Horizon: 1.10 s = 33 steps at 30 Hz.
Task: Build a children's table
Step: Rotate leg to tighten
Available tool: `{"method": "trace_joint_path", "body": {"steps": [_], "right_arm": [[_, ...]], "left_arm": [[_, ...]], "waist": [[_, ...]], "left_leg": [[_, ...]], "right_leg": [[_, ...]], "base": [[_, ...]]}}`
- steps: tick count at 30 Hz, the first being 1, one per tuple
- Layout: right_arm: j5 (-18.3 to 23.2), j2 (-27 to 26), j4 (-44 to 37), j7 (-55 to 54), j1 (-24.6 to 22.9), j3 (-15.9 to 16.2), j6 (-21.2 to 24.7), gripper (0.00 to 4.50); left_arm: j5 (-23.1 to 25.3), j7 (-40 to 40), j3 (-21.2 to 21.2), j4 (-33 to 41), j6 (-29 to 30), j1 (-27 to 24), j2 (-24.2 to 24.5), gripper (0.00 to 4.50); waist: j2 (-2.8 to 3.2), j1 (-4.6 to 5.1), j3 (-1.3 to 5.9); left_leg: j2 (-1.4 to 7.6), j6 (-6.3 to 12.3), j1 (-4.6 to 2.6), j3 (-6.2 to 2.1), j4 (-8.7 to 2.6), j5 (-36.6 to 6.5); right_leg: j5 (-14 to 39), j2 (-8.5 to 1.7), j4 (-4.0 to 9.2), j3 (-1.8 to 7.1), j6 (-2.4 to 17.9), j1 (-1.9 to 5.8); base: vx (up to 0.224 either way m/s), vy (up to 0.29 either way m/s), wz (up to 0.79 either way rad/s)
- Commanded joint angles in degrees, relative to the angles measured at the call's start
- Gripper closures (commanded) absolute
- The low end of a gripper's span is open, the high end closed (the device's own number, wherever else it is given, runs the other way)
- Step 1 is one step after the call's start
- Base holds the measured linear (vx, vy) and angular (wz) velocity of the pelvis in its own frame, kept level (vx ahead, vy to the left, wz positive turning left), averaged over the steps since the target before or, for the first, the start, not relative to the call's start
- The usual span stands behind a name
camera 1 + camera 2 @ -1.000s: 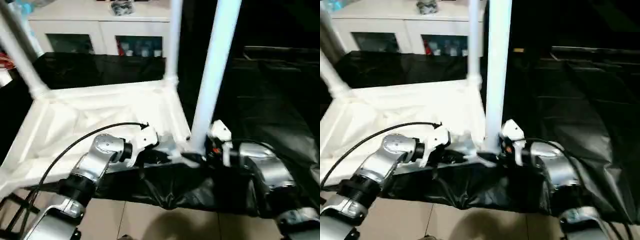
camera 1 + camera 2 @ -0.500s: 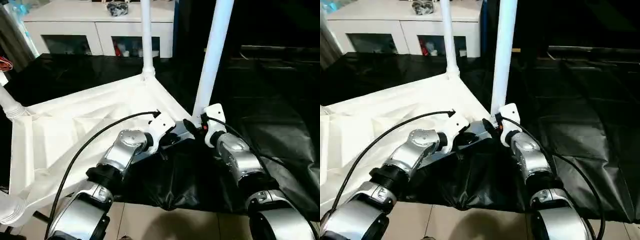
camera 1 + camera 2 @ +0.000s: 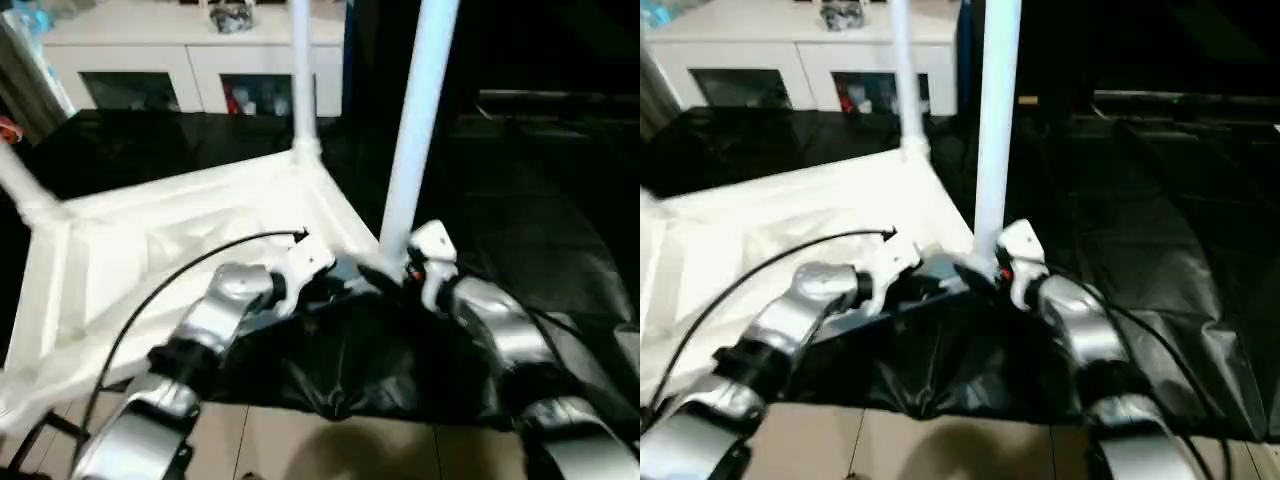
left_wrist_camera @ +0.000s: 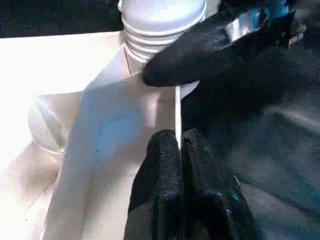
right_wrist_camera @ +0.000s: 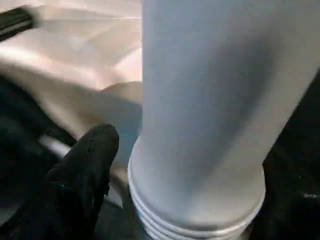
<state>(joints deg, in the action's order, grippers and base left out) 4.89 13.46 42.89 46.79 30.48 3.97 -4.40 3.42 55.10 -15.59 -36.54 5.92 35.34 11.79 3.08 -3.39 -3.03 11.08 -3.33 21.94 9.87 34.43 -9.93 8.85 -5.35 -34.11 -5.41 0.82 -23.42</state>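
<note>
The white plastic tabletop [image 3: 170, 240] lies upside down on the black-draped table [image 3: 560, 220]. The left gripper [image 4: 177, 150] is clamped on its thin rim; at its 12 o'clock stands a smooth tubular leg [image 3: 415, 130], ribbed at the base. The right gripper [image 3: 395, 275] is there; whether it grips, I cannot tell.

The white tabletop [image 3: 180, 250] lies underside-up, with white legs [image 3: 418, 120] standing upright in its corner sockets.

1. My left gripper [image 4: 177, 150] is pinched tight on the rim of the tabletop [image 3: 130, 250], beside the near corner leg [image 3: 415, 130].
2. My right gripper [image 3: 400, 275] sits at that leg's foot, one finger [image 5: 87, 165] beside it.
3. Both silver forearms angle inward toward that leg.
</note>
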Motion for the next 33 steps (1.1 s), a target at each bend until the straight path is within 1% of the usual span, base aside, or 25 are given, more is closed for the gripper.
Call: {"method": "trace_joint_path", "body": {"steps": [1,3,4,5,7,9,10,11,12,14,17,18,20,23,27,28,29,30,31,32,33], "right_arm": [[0.91,-0.96,-2.08,6.04,-1.0,4.11,0.35,0.62],[2.7,1.15,-5.57,11.6,-2.57,4.59,1.92,0.62],[3.05,1.63,-6.42,12.84,-2.95,4.75,2.33,0.62],[3.05,1.63,-6.42,12.84,-2.95,4.75,2.33,0.62],[3.35,2.15,-7.2,14.26,-3.33,4.89,2.5,0.62],[4.03,3.77,-9.12,18.05,-4.32,5.58,3.52,0.62],[4.03,3.77,-9.12,18.05,-4.32,5.58,3.52,0.62],[4.69,5.87,-11.46,22.38,-5.43,6.46,5.25,0.94],[4.69,5.87,-11.46,22.38,-5.43,6.46,5.25,0.94],[4.89,6.61,-12.27,23.67,-5.77,6.77,5.89,0.97],[5.22,7.26,-13.5,25.0,-6.26,6.86,6.9,1.33],[5.22,7.26,-13.5,25.0,-6.26,6.86,6.9,1.39],[5.16,7.35,-13.85,25.41,-6.53,6.95,7.09,1.48],[5.25,7.51,-14.57,25.65,-6.96,7.27,7.54,1.69],[4.92,6.81,-14.9,24.01,-7.45,7.36,7.85,1.75],[3.15,5.04,-12.93,18.56,-6.82,6.68,7.7,1.76],[1.87,3.8,-11.47,14.61,-6.32,6.17,7.62,1.76],[1.87,3.8,-11.47,14.61,-6.32,6.17,7.62,1.76],[1.02,3.02,-10.56,12.08,-6.0,5.83,7.59,1.76],[-0.11,1.14,-7.65,6.35,-4.74,4.87,7.7,1.76],[-0.73,-0.23,-5.66,2.4,-3.82,4.13,7.8,1.76]], "left_arm": [[-3.29,2.47,-0.52,3.33,-2.96,0.26,-1.03,4.5],[-4.4,5.79,-0.55,4.93,-2.54,-0.6,0.4,4.5],[-4.72,6.81,-0.59,5.42,-2.5,-0.85,0.84,4.5],[-4.72,6.81,-0.59,5.42,-2.5,-0.85,0.84,4.5],[-4.98,7.78,-0.57,5.96,-2.33,-1.11,1.29,4.5],[-5.62,10.17,-0.43,6.86,-2.22,-1.5,2.46,4.5],[-5.62,10.17,-0.43,6.86,-2.22,-1.5,2.46,4.5],[-6.44,13.24,-0.36,8.17,-1.46,-1.97,3.91,4.5],[-6.44,13.24,-0.36,8.17,-1.46,-1.97,3.91,4.5],[-6.77,14.43,-0.4,8.67,-1.13,-2.14,4.45,4.5],[-7.17,16.09,-0.57,9.43,-0.43,-2.41,5.12,4.5],[-7.17,16.09,-0.57,9.43,-0.43,-2.41,5.12,4.5],[-7.38,16.99,-0.79,9.92,0.01,-2.65,5.36,4.5],[-7.46,17.57,-0.94,10.37,0.35,-2.87,5.5,4.5],[-6.84,15.69,-0.54,9.83,-0.04,-2.75,4.86,4.5],[-5.76,12.24,0.13,8.25,-0.44,-1.96,3.59,4.5],[-4.99,9.78,0.61,7.1,-0.7,-1.37,2.66,4.5],[-4.99,9.78,0.61,7.1,-0.7,-1.37,2.66,4.5],[-4.49,8.29,0.92,6.43,-0.8,-1.01,2.08,4.5],[-3.52,4.67,1.4,4.74,-0.46,0.07,0.74,4.5],[-3.01,2.24,1.66,3.64,-0.03,0.87,-0.22,4.5]], "waist": [[-0.76,-0.12,4.07],[-0.85,-0.36,4.06],[-0.74,-0.41,4.07],[-0.75,-0.39,4.05],[-0.71,-0.41,4.01],[-0.81,-0.5,3.99],[-0.77,-0.59,4.01],[-0.78,-0.7,3.98],[-0.79,-0.79,4.07],[-0.78,-0.91,4.02],[-0.72,-1.23,3.94],[-0.72,-1.28,3.96],[-0.68,-1.53,4.0],[-0.64,-1.57,4.03],[-0.62,-1.56,4.03],[-0.64,-1.53,3.99],[-0.65,-1.3,3.9],[-0.72,-1.17,3.88],[-0.76,-1.11,3.85],[-0.88,-0.74,3.74],[-0.82,-0.6,3.66]], "left_leg": [[1.98,4.81,-0.54,-0.4,-4.27,-15.36],[2.1,5.15,-0.59,-0.34,-4.23,-15.22],[2.08,5.29,-0.49,-0.3,-4.21,-14.93],[2.11,5.15,-0.48,-0.34,-4.25,-14.98],[2.08,4.63,-0.71,-0.34,-4.29,-15.67],[2.11,4.44,-0.68,-0.38,-4.34,-15.77],[2.18,4.56,-0.64,-0.38,-4.35,-15.55],[2.21,4.72,-0.66,-0.35,-4.34,-15.44],[2.22,4.99,-0.54,-0.34,-4.29,-14.87],[2.19,5.16,-0.61,-0.24,-4.26,-14.53],[2.2,4.5,-0.74,-0.27,-4.33,-15.2],[2.21,4.42,-0.77,-0.29,-4.35,-15.17],[2.25,4.06,-0.82,-0.32,-4.39,-15.19],[2.25,3.98,-0.78,-0.34,-4.4,-14.99],[2.2,3.93,-0.77,-0.34,-4.39,-15.0],[2.16,3.8,-0.76,-0.33,-4.4,-15.31],[2.12,3.26,-0.73,-0.42,-4.5,-15.09],[2.05,2.99,-0.74,-0.43,-4.5,-15.33],[1.9,2.49,-0.85,-0.46,-4.53,-16.19],[1.83,1.93,-0.82,-0.51,-4.55,-16.44],[1.81,1.59,-0.87,-0.61,-4.64,-17.07]], "right_leg": [[16.93,-3.18,4.31,2.48,12.21,3.29],[16.52,-3.17,4.25,2.51,12.5,3.33],[16.34,-3.08,4.15,2.51,12.65,3.21],[16.57,-3.15,4.17,2.5,12.69,3.2],[17.84,-3.19,4.38,2.51,12.56,3.06],[18.32,-3.22,4.36,2.55,12.31,3.14],[17.96,-3.21,4.3,2.56,12.26,3.16],[17.59,-3.14,4.31,2.57,12.3,3.13],[16.68,-3.17,4.09,2.59,12.5,3.22],[16.56,-3.11,4.18,2.63,12.62,3.02],[18.44,-3.21,4.39,2.62,12.2,2.96],[18.57,-3.19,4.38,2.62,12.07,2.97],[18.38,-3.2,4.35,2.65,12.03,2.88],[17.6,-3.18,4.24,2.66,12.11,2.96],[17.44,-3.18,4.26,2.64,12.21,2.97],[18.03,-3.19,4.36,2.62,12.0,2.99],[18.29,-3.15,4.33,2.65,11.79,2.86],[18.93,-3.19,4.48,2.63,11.55,2.87],[21.08,-3.29,4.69,2.55,10.87,2.9],[22.5,-3.28,4.74,2.56,10.44,2.75],[23.41,-3.25,4.88,2.47,10.14,2.78]], "base": [[0.0,0.0,0.0],[0.0,0.0,0.0],[0.0,0.0,0.0],[0.0,0.0,0.0],[0.0,0.0,0.0],[0.0,0.0,0.0],[0.0,0.0,0.0],[0.0,0.0,0.0],[0.0,0.0,0.0],[0.0,0.0,0.0],[0.0,0.0,0.0],[0.0,0.0,0.0],[0.0,0.0,0.0],[0.0,0.0,0.0],[0.0,0.0,0.0],[0.0,0.0,0.0],[0.0,0.0,0.0],[0.0,0.0,0.0],[0.0,0.0,0.0],[0.0,0.0,0.0],[0.0,0.0,0.0]]}}
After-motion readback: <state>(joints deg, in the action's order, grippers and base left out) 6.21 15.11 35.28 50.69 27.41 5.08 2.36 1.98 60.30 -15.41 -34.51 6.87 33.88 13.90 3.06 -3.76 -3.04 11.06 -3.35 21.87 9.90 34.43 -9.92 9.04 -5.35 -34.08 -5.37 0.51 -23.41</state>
